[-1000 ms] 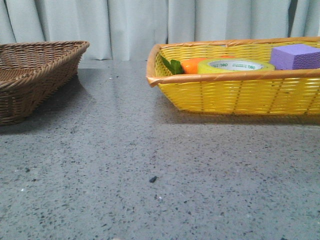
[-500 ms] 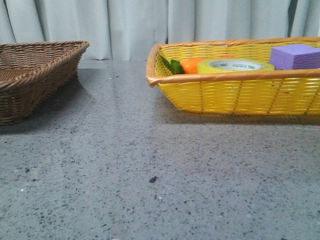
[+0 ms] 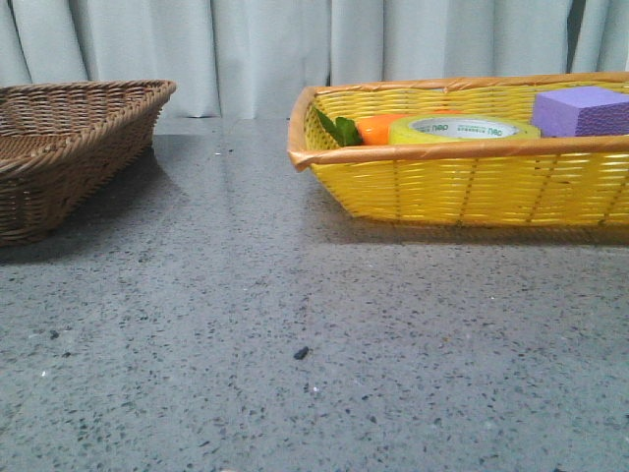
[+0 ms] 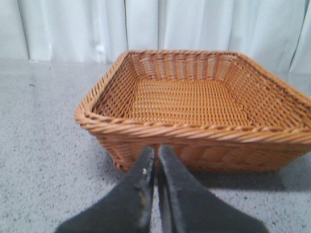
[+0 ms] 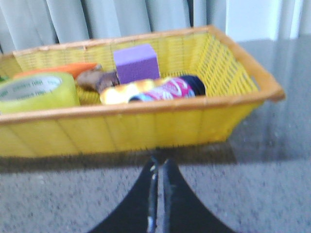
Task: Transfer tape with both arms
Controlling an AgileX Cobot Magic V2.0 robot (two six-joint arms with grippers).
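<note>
We see the tape lying flat in the yellow basket on the worktop, between the carrot toy and the purple block. Our right pincer sits just before that basket, jaws pressed together, holding nothing. Our left pincer is likewise closed and empty, facing the brown basket. A pink can lies beside the block.

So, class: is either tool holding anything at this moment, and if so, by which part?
Nothing is held. The left tool is shut on nothing in front of the brown basket; the right tool is shut and empty too. The tape lies in the yellow basket.
</note>
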